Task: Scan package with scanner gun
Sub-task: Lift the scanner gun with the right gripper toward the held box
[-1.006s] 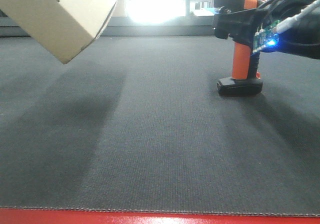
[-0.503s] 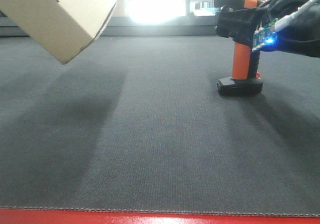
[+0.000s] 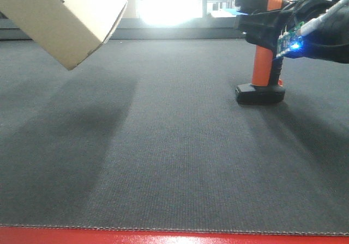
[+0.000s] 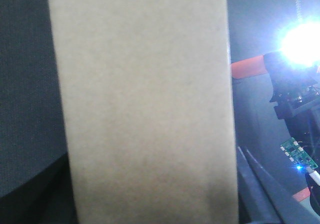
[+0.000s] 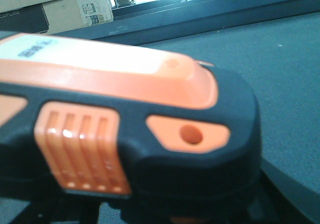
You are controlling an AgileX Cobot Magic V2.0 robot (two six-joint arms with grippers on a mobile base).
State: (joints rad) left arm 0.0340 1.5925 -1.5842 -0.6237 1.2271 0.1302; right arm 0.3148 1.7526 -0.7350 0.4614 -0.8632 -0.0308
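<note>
Tan cardboard fills my left wrist view: the box sits right against that camera, so my left gripper itself is out of sight and I cannot tell how it is set. From the front view the box hangs tilted in the air at the upper left, well clear of the mat, one corner pointing down.

Well apart from it, on the right, the scanner stands upright with its flat black foot on the mat. My right gripper is closed around the scanner's head, with black fingers lying across the black and orange body above the orange handle. A small circuit board on that arm glows blue.

My right wrist view is nearly all scanner: orange top patch, ribbed orange side panel, black shell. Cartons stand far behind it.
</note>
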